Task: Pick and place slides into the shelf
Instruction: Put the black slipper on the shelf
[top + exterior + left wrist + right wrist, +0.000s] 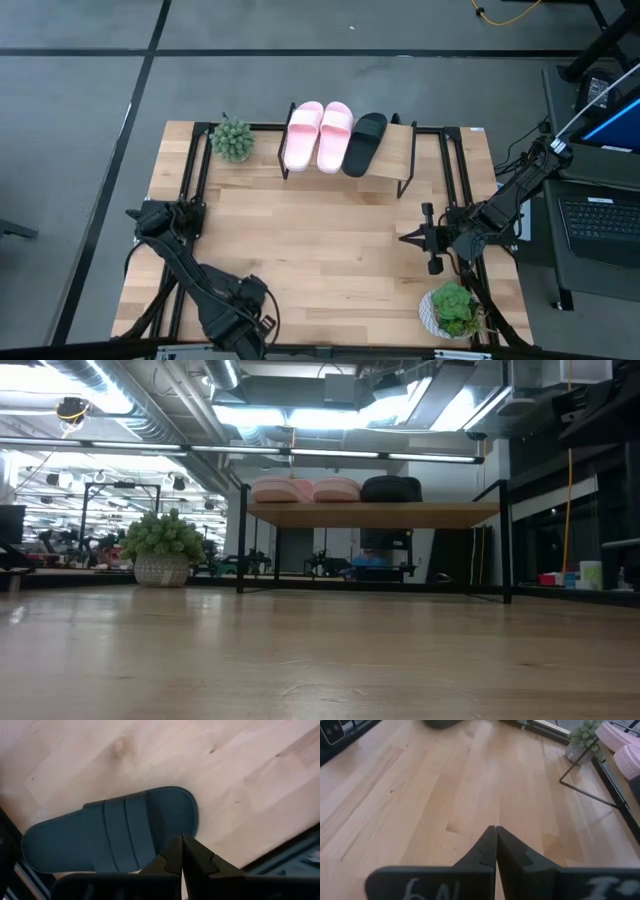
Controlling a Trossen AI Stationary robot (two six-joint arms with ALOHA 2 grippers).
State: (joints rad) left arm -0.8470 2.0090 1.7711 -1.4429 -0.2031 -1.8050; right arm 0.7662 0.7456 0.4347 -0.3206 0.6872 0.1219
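The shelf (385,160) stands at the table's far edge. On its plank lie two pale pink slides (303,135) (335,136) and one black slide (364,142), side by side; the low view shows them as pink (283,489), pink (337,489) and black (391,488). A second black slide (110,835) lies flat on the table below my left gripper (181,839), which is shut at the near left corner (243,312); the arm hides this slide in the high view. My right gripper (408,237) (496,828) is shut above bare table right of centre. My left gripper's shut fingertips (172,851) stand over the rounded end of the black slide (165,842), beyond its strap. I cannot tell whether they touch it. The slide lies flat on the table.
A small green plant (232,138) stands left of the shelf, and another in a pale pot (452,310) sits at the near right corner. Black metal frames (190,180) run along both table sides. Bare wood (320,240) lies between the arms and the shelf.
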